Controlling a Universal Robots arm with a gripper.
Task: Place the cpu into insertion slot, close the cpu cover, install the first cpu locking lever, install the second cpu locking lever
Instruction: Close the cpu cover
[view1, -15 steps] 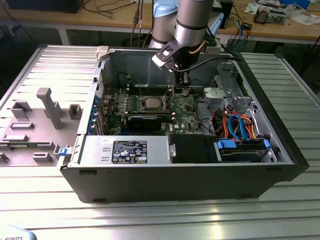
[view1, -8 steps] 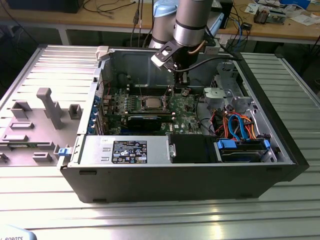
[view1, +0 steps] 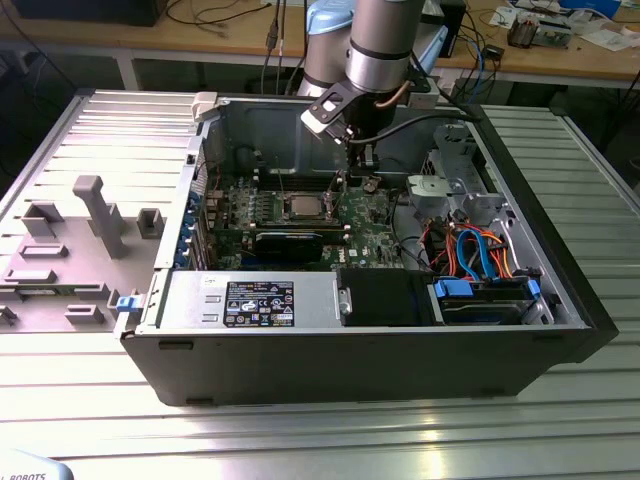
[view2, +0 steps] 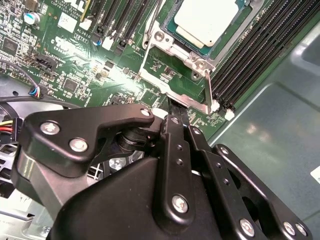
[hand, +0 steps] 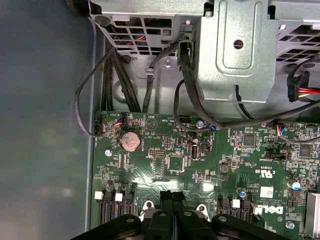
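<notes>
Fingers (hand: 166, 199) are narrow, pressed together, nothing visible between them. We see them low over the motherboard (hand: 210, 165), bottom centre of the first wrist view. In the second wrist view their tips sit just beside a thin metal locking lever (view2: 207, 90), mid-frame. We can't confirm contact.

cpu (view2: 210, 20) sits in the insertion slot (view2: 160, 37), upper right of the second wrist view and mid-board in the exterior view. cpu cover (view2: 187, 50) looks down around it; we can't tell if it's latched.

Handling, our read:
- cpu: light, rigid, fragile. Edges only, no dragging.
- cpu cover: thin sheet steel, hinged, likely bends if pushed off-axis.
- locking lever: springy steel, slick. Take it near the free end for leverage and expect push-back.

Room:
- memory slots (view2: 260, 45) run right beside the insertion slot, their white clips near the locking lever.
- black heatsink (view1: 290, 243) sits just below the insertion slot in the exterior view.
- drive cage (hand: 235, 55) and cables (hand: 120, 80) cross the top of the first wrist view, apart from the fingers.
- the case (view1: 400, 360) wall is close on one side, and it's open above with the side panel off.
- the case rests on the slatted tabletop (view1: 560, 400).
</notes>
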